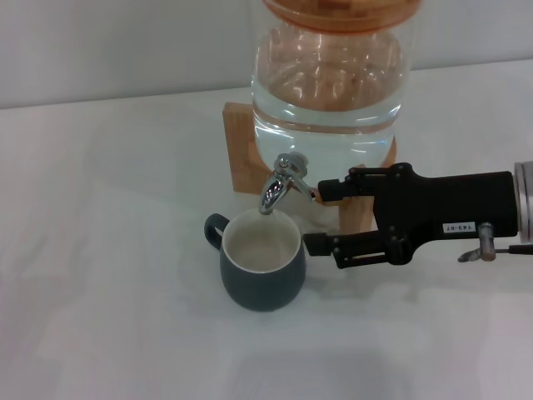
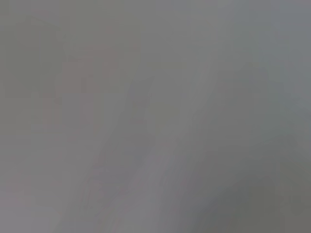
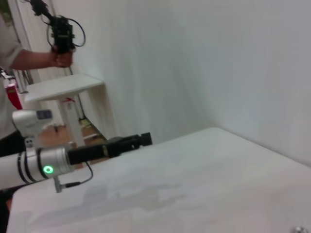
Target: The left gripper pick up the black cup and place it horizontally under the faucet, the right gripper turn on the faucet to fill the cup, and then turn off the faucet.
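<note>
The black cup (image 1: 262,271) stands upright on the white table (image 1: 108,275), straight under the spout of the chrome faucet (image 1: 281,185), with its loop handle to the left. My right gripper (image 1: 316,217) reaches in from the right, open. Its upper finger is close beside the faucet's right side and its lower finger is next to the cup's rim. It holds nothing. My left gripper (image 3: 138,140) is out of the head view. It shows far off in the right wrist view, low over the table's edge, on its silver arm with the green light. The left wrist view shows only grey.
A large glass jar of water (image 1: 329,92) sits on a wooden stand (image 1: 240,154) behind the faucet. In the right wrist view a person (image 3: 14,63) holding a black device stands beyond a small white side table (image 3: 63,86).
</note>
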{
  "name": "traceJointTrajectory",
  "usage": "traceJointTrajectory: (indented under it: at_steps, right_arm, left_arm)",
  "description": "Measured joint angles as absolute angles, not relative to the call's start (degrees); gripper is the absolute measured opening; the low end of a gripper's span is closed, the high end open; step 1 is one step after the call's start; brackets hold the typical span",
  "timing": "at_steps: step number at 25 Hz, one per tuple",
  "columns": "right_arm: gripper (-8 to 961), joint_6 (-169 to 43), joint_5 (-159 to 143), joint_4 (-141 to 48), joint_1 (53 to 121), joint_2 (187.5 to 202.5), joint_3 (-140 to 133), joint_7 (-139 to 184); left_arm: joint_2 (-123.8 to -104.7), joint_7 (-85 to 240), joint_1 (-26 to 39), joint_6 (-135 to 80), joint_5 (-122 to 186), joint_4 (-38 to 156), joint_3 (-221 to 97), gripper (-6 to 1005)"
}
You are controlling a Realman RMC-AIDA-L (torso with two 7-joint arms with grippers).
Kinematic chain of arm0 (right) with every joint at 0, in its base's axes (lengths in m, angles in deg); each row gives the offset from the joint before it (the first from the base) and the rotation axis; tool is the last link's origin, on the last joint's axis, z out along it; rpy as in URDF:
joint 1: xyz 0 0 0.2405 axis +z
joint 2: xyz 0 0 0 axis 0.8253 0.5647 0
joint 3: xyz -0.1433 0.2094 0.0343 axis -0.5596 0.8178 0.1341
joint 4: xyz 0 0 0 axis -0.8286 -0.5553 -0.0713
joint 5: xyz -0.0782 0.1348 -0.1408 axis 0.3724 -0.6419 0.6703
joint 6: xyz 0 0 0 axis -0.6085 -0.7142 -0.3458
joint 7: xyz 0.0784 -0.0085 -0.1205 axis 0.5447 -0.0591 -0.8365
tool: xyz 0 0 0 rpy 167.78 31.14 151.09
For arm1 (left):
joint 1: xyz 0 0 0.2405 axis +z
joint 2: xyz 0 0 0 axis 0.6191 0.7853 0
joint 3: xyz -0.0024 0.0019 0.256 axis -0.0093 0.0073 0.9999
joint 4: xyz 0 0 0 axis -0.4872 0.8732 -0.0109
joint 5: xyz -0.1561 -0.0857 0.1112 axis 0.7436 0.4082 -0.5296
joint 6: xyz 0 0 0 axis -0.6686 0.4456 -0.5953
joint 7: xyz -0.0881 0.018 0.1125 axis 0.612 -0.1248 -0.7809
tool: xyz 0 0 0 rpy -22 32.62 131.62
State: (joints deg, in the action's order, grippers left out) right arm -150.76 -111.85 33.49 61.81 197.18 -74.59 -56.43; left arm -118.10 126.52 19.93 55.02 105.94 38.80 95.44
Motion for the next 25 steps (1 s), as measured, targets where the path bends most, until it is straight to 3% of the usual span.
traceJointTrajectory:
  at_steps: [25]
  right_arm:
    - [797, -149.3, -111.4, 32.5, 63.2, 197.34, -77.5, -56.4]
  left_arm:
    - [-118.09, 126.5, 19.5, 55.0, 106.0, 39.1, 95.4, 515]
